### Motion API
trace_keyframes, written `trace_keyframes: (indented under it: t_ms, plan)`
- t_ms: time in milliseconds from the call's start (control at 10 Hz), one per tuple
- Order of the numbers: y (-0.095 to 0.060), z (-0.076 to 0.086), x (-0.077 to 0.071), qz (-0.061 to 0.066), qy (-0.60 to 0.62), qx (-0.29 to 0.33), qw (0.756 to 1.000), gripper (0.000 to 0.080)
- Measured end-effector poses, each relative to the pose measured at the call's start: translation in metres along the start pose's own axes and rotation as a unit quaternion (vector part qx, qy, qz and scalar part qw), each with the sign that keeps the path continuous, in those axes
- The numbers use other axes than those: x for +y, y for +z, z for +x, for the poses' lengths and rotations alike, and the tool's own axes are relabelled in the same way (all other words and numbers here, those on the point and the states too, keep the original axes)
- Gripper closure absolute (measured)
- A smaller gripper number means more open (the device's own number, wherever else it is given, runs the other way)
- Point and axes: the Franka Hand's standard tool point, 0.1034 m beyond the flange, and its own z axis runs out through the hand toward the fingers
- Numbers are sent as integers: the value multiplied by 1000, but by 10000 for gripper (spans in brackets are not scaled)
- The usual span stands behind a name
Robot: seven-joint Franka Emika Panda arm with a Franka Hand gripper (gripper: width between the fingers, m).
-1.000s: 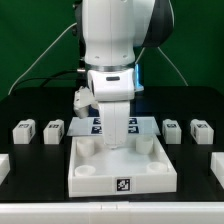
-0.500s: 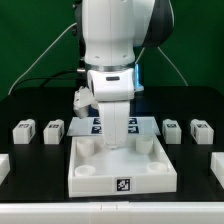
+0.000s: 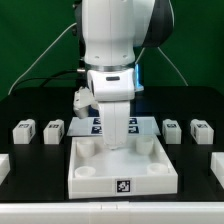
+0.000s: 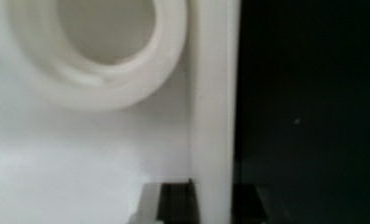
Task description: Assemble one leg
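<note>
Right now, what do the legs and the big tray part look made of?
Legs: likely plastic, opaque matte white; blocky, uniform colour, no grain.
Tray part: same-looking white plastic, smooth; the rounded socket in the wrist view shows a faint sheen. Moulded or printed: too blurred to tell.

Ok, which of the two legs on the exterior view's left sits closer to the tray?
The inner leg, just off the tray; the outer leg sits near the picture's edge.
</note>
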Motion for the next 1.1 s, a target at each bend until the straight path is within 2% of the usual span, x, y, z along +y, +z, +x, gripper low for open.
trace_keyframes:
  t_ms: [200,400,500,600,1100]
  plan:
    - [-8,32,28,-7,2,4,1000,734]
    - [-7,53,48,-11,6,10,1000,737]
    - [-4,64,53,-5,10,13,1000,736]
    - [-3,68,53,1,11,13,1000,736]
    - [-1,72,54,9,46,7,999,736]
